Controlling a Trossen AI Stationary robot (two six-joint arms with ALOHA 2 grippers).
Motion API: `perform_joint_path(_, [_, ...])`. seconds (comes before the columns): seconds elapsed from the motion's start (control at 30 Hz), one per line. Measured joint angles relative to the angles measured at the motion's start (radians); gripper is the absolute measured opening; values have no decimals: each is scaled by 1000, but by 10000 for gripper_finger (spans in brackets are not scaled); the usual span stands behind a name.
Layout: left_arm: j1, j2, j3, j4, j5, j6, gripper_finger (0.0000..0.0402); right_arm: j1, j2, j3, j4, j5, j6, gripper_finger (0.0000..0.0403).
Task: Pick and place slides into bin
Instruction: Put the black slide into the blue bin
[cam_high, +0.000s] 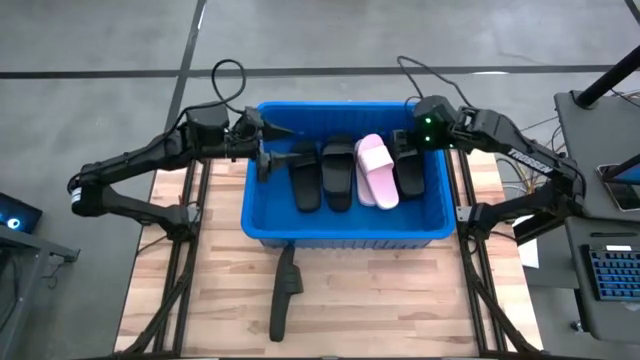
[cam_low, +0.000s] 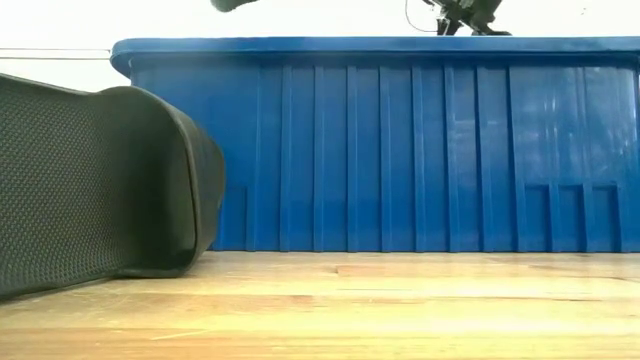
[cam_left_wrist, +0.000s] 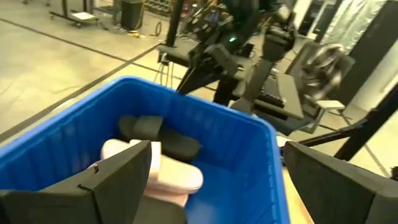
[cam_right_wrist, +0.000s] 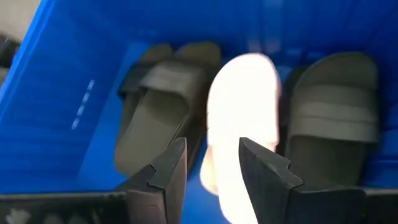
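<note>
Over the far end of the bin (cam_high: 345, 232) is where both my arms are moving right now — left gripper (cam_high: 268, 161) hanging above the left inner edge, right gripper (cam_high: 408, 140) above the far right corner. My left fingers (cam_left_wrist: 121, 177) are spread wide with nothing between them, looking across the tub. My right fingers (cam_right_wrist: 168, 171) sit at a narrower gap, and the wrist view shows clear air between them with the pink slides (cam_high: 378, 170) underneath, so I'd say they're not holding anything either. Why up here? My guess is both arms are up over the tub because that's where drops happen, and being high keeps the fingers clear of the ribbed walls. Count time: inside the bin I make out three black slides (cam_high: 337, 172) lying side by side lengthwise, plus two pink ones tucked between the middle and the right black ones — one overlaps the other a bit, so there could be something under it I can't see. One more black slide (cam_high: 284, 292) is out on the worktop (cam_high: 400, 300) just in front of the bin, lying on its side by the look of the low view. So five in, one out, and that leftover is probably my next pickup — the left arm looks closer to it.
</note>
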Motion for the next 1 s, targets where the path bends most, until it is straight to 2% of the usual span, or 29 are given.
perform_joint_path(0.1, [-36, 21, 36, 1, -25, -1, 350, 0, 13, 0, 0, -64, -14, 137])
perform_joint_path(0.33, [-115, 73, 105, 1, -147, -8, 350, -1, 33, -1, 5, -291, -135, 137])
perform_joint_path(0.6, [-210, 177, 207, -9, -228, -41, 350, 4, 25, -1, 17, -300, -260, 137])
perform_joint_path(0.8, [-306, 265, 286, -29, -324, -41, 350, 4, 24, -1, 17, -364, -384, 137])
perform_joint_path(0.9, [-364, 306, 332, -74, -398, -41, 350, 4, 23, -1, 17, -367, -424, 137])
perform_joint_path(1.0, [-429, 340, 380, -158, -520, -41, 350, 4, 23, -1, 17, -367, -438, 137])
